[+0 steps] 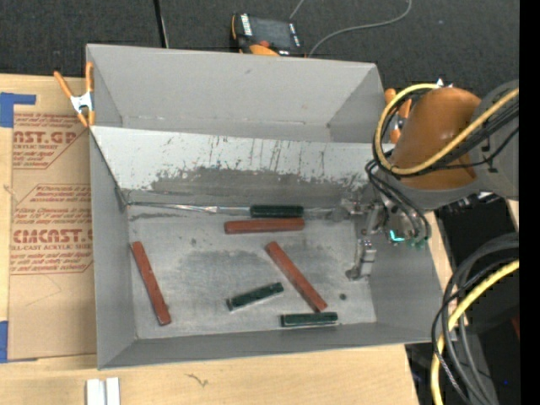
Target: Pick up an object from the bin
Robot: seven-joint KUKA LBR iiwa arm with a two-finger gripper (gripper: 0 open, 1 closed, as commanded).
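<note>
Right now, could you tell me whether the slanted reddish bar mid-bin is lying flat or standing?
Lying flat: the reddish bar rests full length on the bin floor.

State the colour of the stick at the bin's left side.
Reddish-brown; the stick shows best in the camera view.

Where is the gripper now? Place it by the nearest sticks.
In the camera view the gripper hangs over the right side of the bin floor, just right of the slanted red-brown stick and behind the dark green stick at the front wall.
</note>
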